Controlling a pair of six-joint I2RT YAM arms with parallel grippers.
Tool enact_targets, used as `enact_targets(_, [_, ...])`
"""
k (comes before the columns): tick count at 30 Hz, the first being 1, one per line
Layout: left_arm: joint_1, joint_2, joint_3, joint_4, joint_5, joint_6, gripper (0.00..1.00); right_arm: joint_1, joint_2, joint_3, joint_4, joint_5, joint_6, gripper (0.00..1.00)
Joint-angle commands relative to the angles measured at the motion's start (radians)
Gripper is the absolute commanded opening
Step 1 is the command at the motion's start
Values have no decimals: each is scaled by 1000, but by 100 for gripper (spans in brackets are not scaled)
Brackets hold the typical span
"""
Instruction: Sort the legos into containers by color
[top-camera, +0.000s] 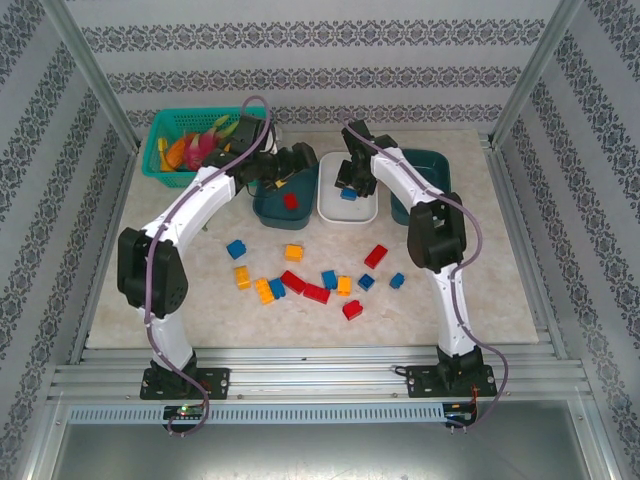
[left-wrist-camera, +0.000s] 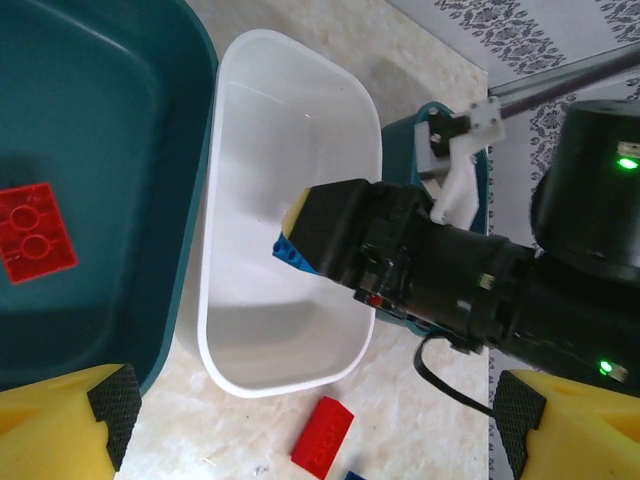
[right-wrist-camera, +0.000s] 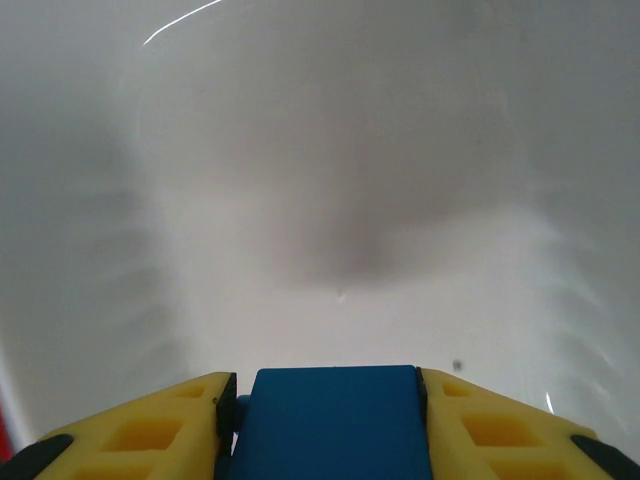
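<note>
Left gripper (top-camera: 284, 178): fingers spread, above the teal tray (left-wrist-camera: 100, 100) just left of the white tray (left-wrist-camera: 215, 330).
Red brick (left-wrist-camera: 35, 232): flat in that teal tray, studs up, long axis roughly parallel to the white tray's long sides.
Right gripper (top-camera: 348, 190): inside the white tray, pinching a blue brick (right-wrist-camera: 335, 425); its long axis possibly runs across the fingers.
Loose bricks (top-camera: 316, 293): scattered nearside of the white tray.

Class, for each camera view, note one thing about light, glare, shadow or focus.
Top external: even soft light, legos crisp, shadows faint. Left wrist: soft grey shadow inside the white tray. Right wrist: thin glare streak top left, hazy shadow on the tray floor behind the blue lego in the right claw.
</note>
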Motion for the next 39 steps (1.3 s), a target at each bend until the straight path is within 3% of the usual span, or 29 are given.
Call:
enact_targets(1, [16,23,46,-28,27,29,93,-12,82,119,-89,-41,-19,32])
enact_targets(3, [18,34,50,-27,27,29,93,-15,123,172,-124,-47,-25,33])
enact_targets(6, [24,42,47,-24,30,28,93,-17,146,215,-154,-48,-29,44])
enact_targets(13, [27,13,51,-43,26,34,93,-24,71,271,-168,-54,-41,61])
enact_targets(21, [26,-111,69,-194,-19,67,92,-19,-192,255,-169,-65,-68,63])
enact_targets(27, [27,-280,-49,-312,-58,74,92,25,-510,-32,-80,-68,-102,62])
enact_targets(31, [26,-414,-194,-364,-95,76,90,89,-746,-332,42,-89,-140,61])
enact_targets(35, [27,-520,-340,-460,-206,86,86,175,-967,-673,223,-170,-154,62])
enact_targets(39, [30,-576,-489,-480,-266,59,85,292,-1154,-991,436,-232,-149,70])
